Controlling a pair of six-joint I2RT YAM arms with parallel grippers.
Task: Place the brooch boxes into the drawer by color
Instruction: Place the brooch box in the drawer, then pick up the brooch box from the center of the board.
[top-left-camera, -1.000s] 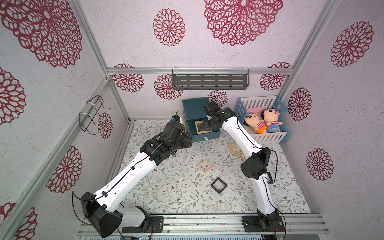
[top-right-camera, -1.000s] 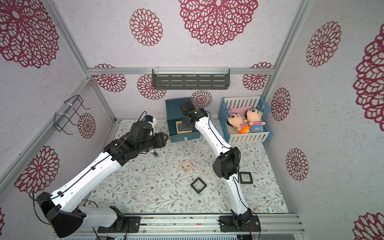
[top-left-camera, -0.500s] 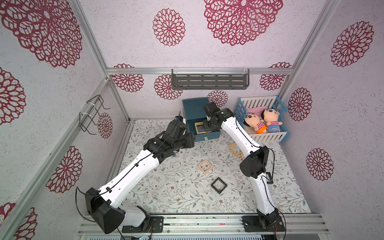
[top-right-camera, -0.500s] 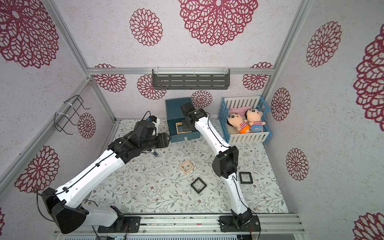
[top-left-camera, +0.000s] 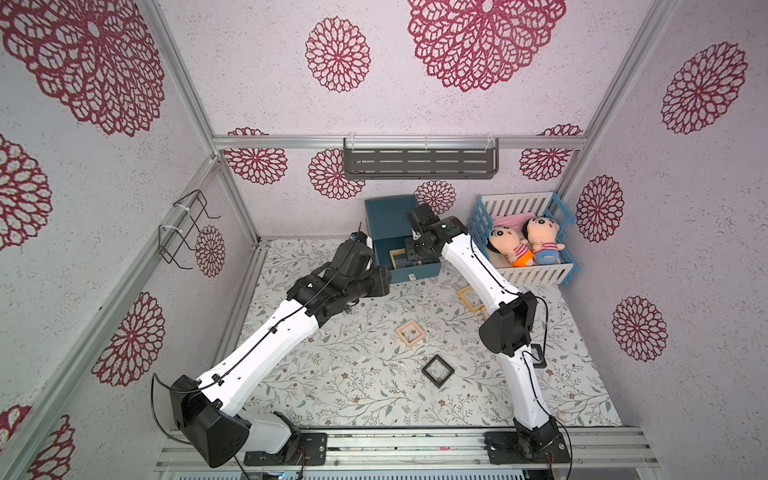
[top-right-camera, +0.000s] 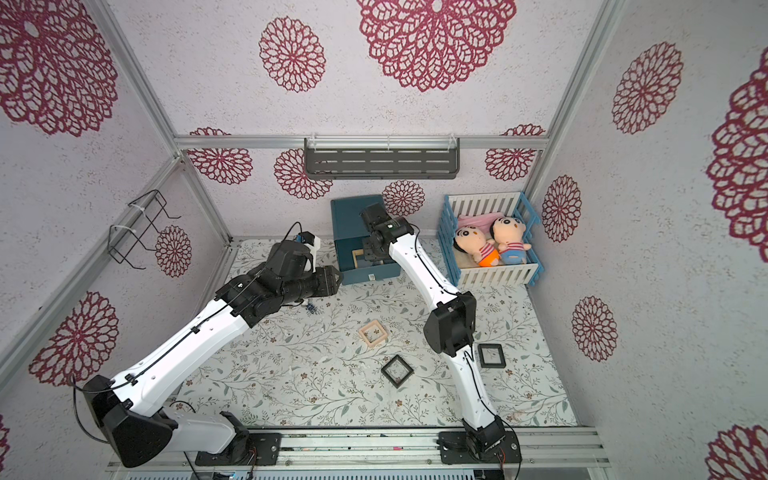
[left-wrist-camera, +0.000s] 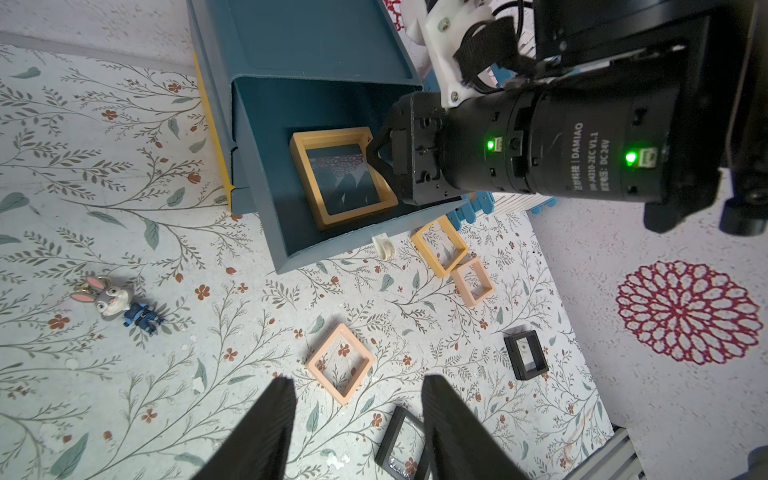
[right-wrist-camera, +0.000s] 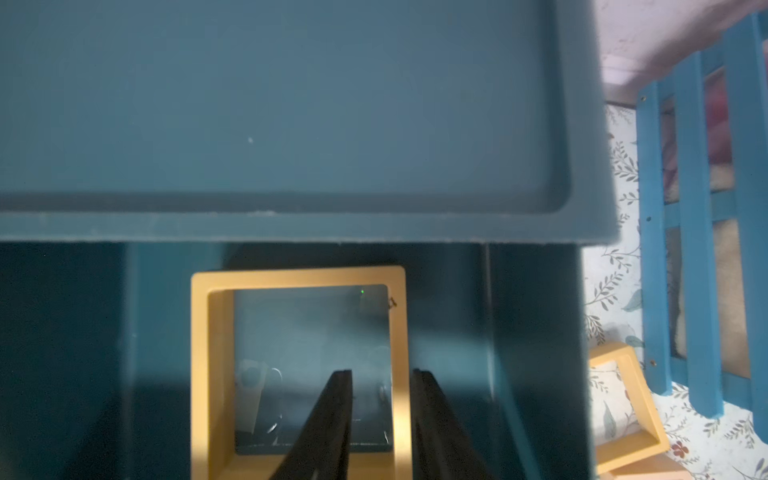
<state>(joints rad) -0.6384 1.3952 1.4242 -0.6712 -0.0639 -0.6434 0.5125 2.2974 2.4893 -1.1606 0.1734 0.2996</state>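
The teal drawer chest (top-left-camera: 390, 216) stands at the back with its top drawer (left-wrist-camera: 291, 249) pulled out. A yellow brooch box (left-wrist-camera: 328, 135) (right-wrist-camera: 212, 353) lies flat inside. My right gripper (right-wrist-camera: 381, 374) reaches into the drawer, open, its fingers astride one rim with a gap showing. My left gripper (left-wrist-camera: 357, 380) hovers open above the mat, holding nothing. On the mat lie another yellow box (left-wrist-camera: 426, 257), two pink ones (left-wrist-camera: 323, 345) (left-wrist-camera: 460, 289) and two black ones (top-right-camera: 397, 371) (top-right-camera: 491, 356).
A blue-and-white crib (top-left-camera: 523, 272) with two dolls stands right of the chest. A rabbit keychain (left-wrist-camera: 116, 301) lies on the mat below my left wrist. A grey shelf (top-left-camera: 419, 164) and a wire rack (top-left-camera: 185, 226) hang on the walls.
The right jaws have parted from the yellow box's rim, leaving it in the drawer. The left arm has shifted slightly toward the chest.
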